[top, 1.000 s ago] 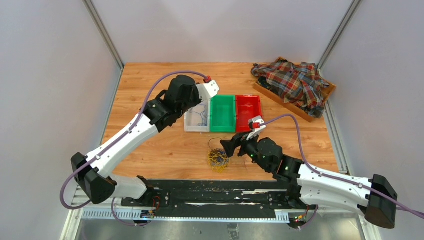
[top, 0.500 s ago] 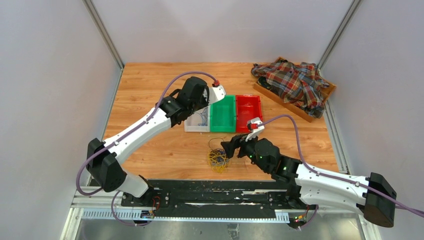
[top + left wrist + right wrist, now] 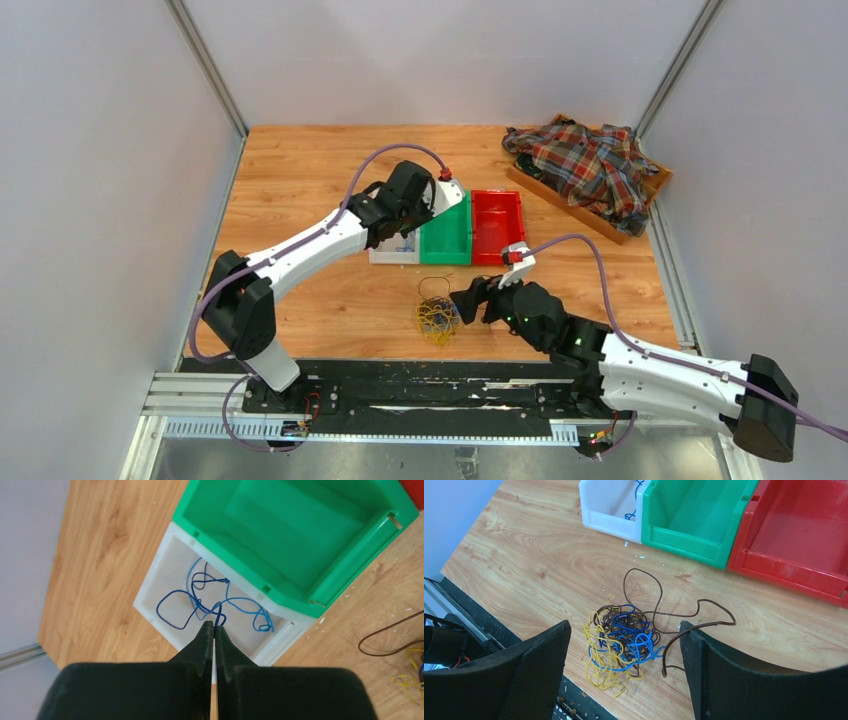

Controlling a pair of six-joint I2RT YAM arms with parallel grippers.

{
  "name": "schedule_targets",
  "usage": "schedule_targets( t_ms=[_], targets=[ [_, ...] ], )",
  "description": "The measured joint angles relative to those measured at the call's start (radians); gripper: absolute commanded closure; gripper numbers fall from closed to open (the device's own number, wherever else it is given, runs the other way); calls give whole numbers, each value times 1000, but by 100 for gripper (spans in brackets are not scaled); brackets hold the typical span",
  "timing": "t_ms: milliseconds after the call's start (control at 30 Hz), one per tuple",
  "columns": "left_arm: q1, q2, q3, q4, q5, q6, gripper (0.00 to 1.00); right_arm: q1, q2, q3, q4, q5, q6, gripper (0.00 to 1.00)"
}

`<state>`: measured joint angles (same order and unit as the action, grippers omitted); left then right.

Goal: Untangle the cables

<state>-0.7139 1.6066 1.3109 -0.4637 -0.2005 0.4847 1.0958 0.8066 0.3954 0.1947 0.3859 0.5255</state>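
The cables [image 3: 437, 318] lie as a fist-sized tangle of blue, yellow and brown wires [image 3: 624, 637] near the table's front edge. A loose brown cable [image 3: 704, 600] loops out of it toward the bins. My right gripper [image 3: 625, 627] hangs just above the tangle, open, with one finger on each side of it and nothing held. My left gripper [image 3: 215, 623] is above the white bin [image 3: 150, 605] and shut, with a dark blue cable [image 3: 218, 615] pinched at its tips. That cable trails down to other blue cables lying in the bin.
A green bin [image 3: 447, 228] and a red bin [image 3: 497, 222] stand in a row right of the white bin [image 3: 393, 250]. A plaid shirt [image 3: 590, 170] lies in a wooden tray at the back right. A black rail [image 3: 430, 385] runs along the near edge.
My left arm has swung right, carrying its shut gripper further over the white bin toward the green one. My right gripper has come down and closer to the tangle.
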Motion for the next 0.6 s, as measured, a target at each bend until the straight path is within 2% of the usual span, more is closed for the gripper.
schedule_targets(
  t_ms=[200, 400, 600],
  targets=[
    [42, 50, -9, 68, 45, -34, 100, 0, -58, -8, -44, 8, 14, 23],
    [124, 127, -40, 119, 74, -53, 99, 0, -49, -17, -64, 8, 29, 24],
    [129, 148, -97, 159, 64, -42, 100, 0, -29, -17, -74, 7, 28, 26]
  ],
)
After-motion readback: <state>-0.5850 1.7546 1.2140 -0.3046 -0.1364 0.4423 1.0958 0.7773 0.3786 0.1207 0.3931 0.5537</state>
